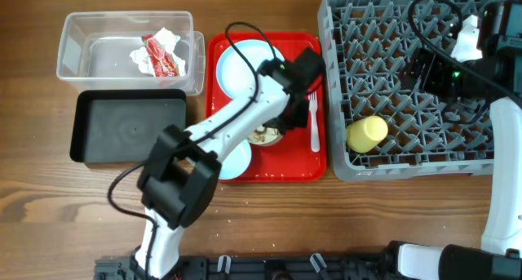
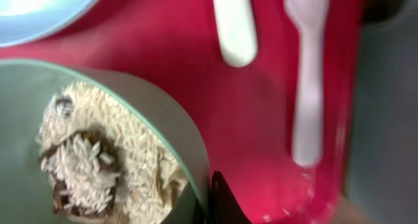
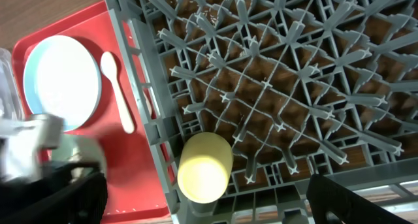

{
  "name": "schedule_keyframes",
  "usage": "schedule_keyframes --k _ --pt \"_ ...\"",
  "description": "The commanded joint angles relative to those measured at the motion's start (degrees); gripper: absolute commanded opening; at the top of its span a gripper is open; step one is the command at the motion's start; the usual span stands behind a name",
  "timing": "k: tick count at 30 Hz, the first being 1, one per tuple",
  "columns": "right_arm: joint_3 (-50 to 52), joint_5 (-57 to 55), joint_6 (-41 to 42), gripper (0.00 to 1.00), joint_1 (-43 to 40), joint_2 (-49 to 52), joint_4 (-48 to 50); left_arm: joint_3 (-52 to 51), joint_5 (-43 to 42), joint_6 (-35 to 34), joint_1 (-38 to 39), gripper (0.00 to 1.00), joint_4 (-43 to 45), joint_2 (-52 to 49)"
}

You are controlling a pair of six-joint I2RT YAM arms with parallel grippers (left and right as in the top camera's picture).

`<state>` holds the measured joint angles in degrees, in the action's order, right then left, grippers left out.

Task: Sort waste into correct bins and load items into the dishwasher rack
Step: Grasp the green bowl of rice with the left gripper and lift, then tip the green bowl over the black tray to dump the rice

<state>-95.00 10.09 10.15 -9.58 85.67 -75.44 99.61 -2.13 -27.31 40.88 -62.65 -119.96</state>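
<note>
while the arm (image 1: 236, 121) overhangs the green bowl (image 2: 166, 119), fork (image 1: 315, 123) lies beside.

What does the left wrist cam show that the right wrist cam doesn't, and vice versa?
Only left wrist: rice in the green bowl, and the fork. Only right wrist: the grey rack with the yellow cup in it. Both: the red tray and the white spoon.
</note>
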Motion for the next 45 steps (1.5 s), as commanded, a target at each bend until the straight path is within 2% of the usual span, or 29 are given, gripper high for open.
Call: schedule_keyframes --k 1,6,9,13,17,22,29,34,37,41,45 --pt "-1.05 0.33 -1.01 1.0 -0.04 -0.76 0.22 5.42 -5.46 1.64 -6.23 0.04 -6.73 10.16" --pt "-1.05 0.35 -1.03 0.99 -0.04 -0.76 0.46 5.42 -5.99 5.62 -18.6 0.04 -15.65 18.21" --pt "-1.05 0.35 -1.01 1.0 -0.04 -0.76 0.59 5.4 -11.3 12.48 -27.26 0.04 -19.28 19.37" --pt "-1.05 0.35 -0.98 0.99 -0.04 -0.76 0.57 0.48 -27.3 26.4 -39.91 0.04 -18.99 19.19" --pt "-1.05 0.35 -1.03 0.99 -0.04 -0.76 0.55 -10.34 -43.52 37.94 -51.84 0.04 -14.56 18.91" --pt "-1.05 0.33 -1.14 1.0 -0.04 -0.76 1.05 -21.35 -57.59 46.66 -62.42 0.04 -8.41 18.86" --pt "-1.05 -0.15 -1.25 1.0 -0.04 -0.76 1.31 -27.08 -75.89 46.42 -73.4 0.04 -0.57 15.08" --pt "-1.05 -0.15 -1.49 1.0 -0.04 -0.76 1.22 -27.08 -82.09 46.34 -75.8 0.04 0.92 9.03" --pt "-1.05 -0.13 -2.51 1.0 -0.04 -0.76 1.16 -27.08 -87.54 43.43 -75.84 0.04 0.55 6.75" --pt "-1.05 -0.13 -2.54 1.0 -0.04 -0.76 1.05 -27.06 -88.26 33.2 -76.0 0.04 -0.39 6.8" --pt "-1.05 -0.13 -2.64 1.0 -0.04 -0.76 1.07 -27.06 -88.26 32.17 -76.04 0.04 -4.98 6.82"
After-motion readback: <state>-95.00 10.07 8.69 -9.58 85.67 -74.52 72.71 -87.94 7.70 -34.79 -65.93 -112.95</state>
